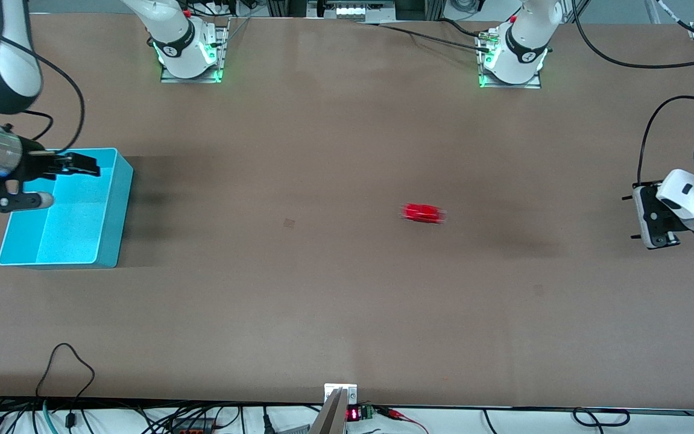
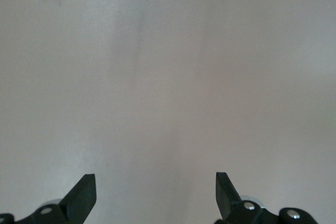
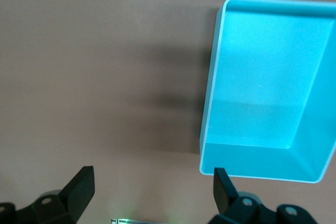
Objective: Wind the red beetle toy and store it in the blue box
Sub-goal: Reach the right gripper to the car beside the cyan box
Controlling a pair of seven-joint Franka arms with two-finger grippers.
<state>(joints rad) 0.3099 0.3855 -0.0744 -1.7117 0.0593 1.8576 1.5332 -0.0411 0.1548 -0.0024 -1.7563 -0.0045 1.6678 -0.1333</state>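
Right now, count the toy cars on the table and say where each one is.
1. The red beetle toy sits on the bare table, toward the left arm's end from the blue box, which looks empty.

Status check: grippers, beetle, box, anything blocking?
Left gripper open, empty, at its table end. Right gripper open over blue box. Red beetle toy loose mid-table, blurred. No obstruction visible.
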